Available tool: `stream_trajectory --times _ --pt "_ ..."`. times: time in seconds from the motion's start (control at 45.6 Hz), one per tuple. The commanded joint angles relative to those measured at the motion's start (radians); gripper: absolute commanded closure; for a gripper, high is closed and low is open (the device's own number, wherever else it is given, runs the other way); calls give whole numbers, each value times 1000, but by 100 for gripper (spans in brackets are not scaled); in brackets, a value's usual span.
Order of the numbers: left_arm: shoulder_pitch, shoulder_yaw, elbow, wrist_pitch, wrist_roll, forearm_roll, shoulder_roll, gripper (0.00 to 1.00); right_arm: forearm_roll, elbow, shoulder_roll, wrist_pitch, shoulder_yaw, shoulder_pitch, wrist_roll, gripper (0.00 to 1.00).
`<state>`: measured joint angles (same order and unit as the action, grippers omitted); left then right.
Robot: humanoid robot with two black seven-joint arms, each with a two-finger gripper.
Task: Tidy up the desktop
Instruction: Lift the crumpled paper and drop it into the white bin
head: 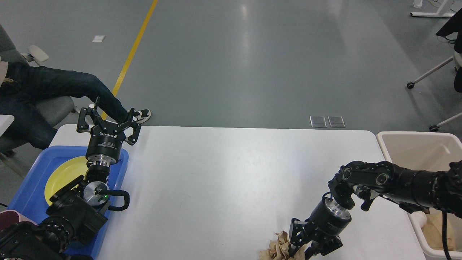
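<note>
At the near edge of the desktop (231,180), a crumpled wad of brown paper (279,249) was seen, with the right gripper (301,247) lowered onto it from the right; its fingers were partly cut off by the frame edge, so whether they were closed on the paper could not be told. The white, matte desktop itself was spread across the middle of the view, with rounded far corners and a faint sheen. On its left end a blue tray (124,162) was laid, and a yellow plate (65,173) was held in the tray, partly hidden by the left arm. The left gripper (108,115) was raised above the tray's far end, its fingers spread wide apart and nothing held between them. Just off the desktop's right end a beige bin (408,144) was placed, with more brown paper lying in its near part and the right arm crossing over its rim. Beyond the table a grey, glossy floor was seen, marked by a yellow line (133,50) and two small floor plates (326,121). At far left a seated person's leg (72,90) in dark jeans was stretched toward the table's corner, and chair bases were visible at far right.
</note>
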<state>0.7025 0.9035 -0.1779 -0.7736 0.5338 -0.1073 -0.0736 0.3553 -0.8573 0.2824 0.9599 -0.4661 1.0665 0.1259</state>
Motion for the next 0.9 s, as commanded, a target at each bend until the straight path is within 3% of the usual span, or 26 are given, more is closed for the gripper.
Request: stream_trajectory --times 0.0,0.285,0.679,0.877 --pt "0 0 0 -1 0 0 0 3 1 1 4 0 9 0 0 100" --pt "0 0 0 -4 0 0 0 3 -2 -8 159 0 113 65 0 100" --pt "0 0 0 -4 0 0 0 3 -7 -3 493 0 119 444 -2 100" --pt "0 0 0 -4 0 0 0 3 -2 58 554 0 118 469 -2 100"
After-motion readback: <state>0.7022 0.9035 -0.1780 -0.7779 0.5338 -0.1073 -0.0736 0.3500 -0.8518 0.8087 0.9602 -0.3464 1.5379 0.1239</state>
